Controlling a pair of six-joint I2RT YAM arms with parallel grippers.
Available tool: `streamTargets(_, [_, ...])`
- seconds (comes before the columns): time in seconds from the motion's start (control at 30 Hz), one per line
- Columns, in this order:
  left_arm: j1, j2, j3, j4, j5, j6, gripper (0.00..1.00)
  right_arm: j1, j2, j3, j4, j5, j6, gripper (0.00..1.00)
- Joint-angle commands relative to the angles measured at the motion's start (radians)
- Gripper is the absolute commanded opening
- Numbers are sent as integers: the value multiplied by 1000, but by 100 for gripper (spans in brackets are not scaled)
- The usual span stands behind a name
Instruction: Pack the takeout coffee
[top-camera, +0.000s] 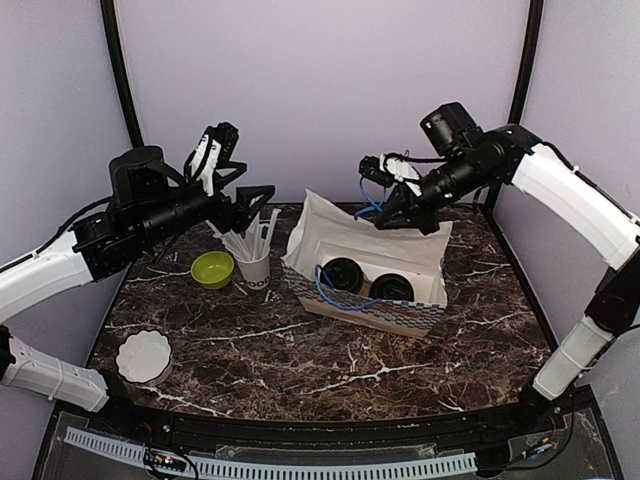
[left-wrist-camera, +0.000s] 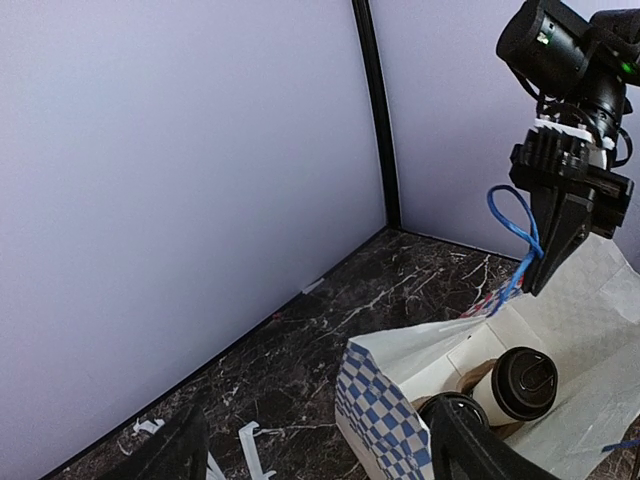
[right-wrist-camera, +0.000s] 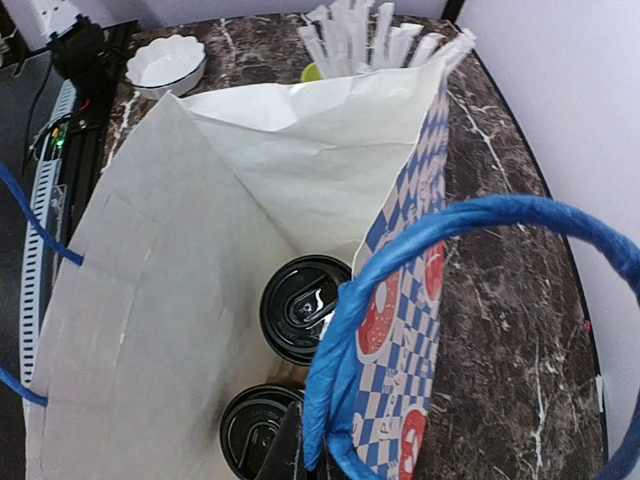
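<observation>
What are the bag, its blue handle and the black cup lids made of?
The bag looks like paper: matte white inside, creased, with fold lines. The blue handle looks like twisted cord, maybe paper or fibre. The lids look like glossy moulded plastic; light glints off them.

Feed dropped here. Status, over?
Left gripper open, empty. Right gripper shut on handle. Both cups in bag. Nothing blocking.

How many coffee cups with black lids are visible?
2. Both stand inside the paper bag, side by side: one cup, the other cup. The bag might hide more.
</observation>
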Motion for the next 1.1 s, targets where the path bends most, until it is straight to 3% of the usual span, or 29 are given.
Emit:
streamTargets(0.0, [0,-44,-3,-1,-2,0,78,74,-99,-85,39,-31,-23,0])
streamTargets(0.27, [0,-50,11,7,-31,11,78,219,-153,-176,2,-102,-18,0])
streamTargets(0.47, [0,-47,12,5,-42,1,78,244,-149,-205,-18,-99,-25,0])
streamTargets(0.77, [0,-16,34,-2,-37,-2,78,195,-178,-204,65,20,-3,0])
streamTargets(1.07, [0,65,163,-206,-279,-89,72,60,-144,-249,313,256,54,0])
